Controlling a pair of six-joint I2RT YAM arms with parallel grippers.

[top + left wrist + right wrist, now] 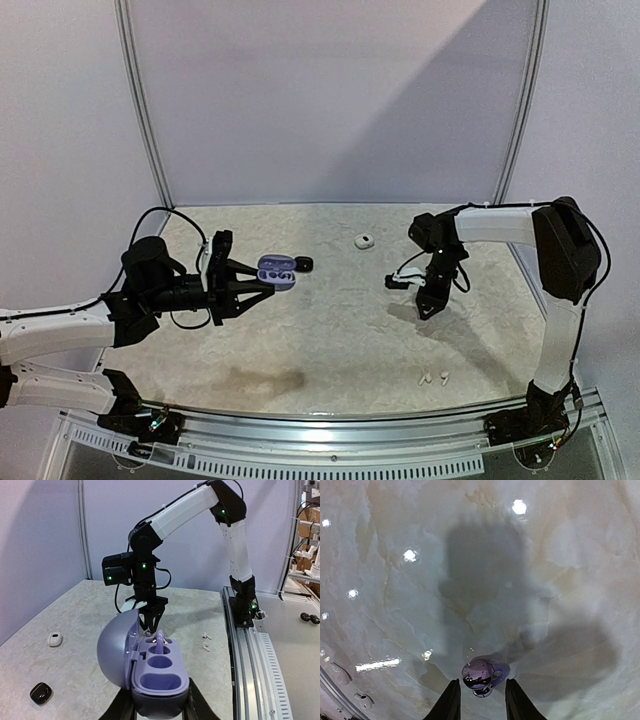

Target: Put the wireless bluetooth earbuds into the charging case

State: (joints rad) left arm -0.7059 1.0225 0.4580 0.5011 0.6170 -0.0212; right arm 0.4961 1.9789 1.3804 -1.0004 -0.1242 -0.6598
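Readable text, labels, brands, numbers, signs: none in any view.
- Lilac plastic charging case [160, 680], lid open: no lettering or logo can be made out.
- Small white oval case [55, 639] on the marbled beige table [85, 607]: too small to tell.
- Small black glossy case [40, 693]: likewise.

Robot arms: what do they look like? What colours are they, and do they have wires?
The left arm and the right arm are long white tubes joined by chunky black joints. Thin black cables loop alongside them. Small green lights glow on the right arm. The left gripper and the right gripper are black, each with two slim fingers.
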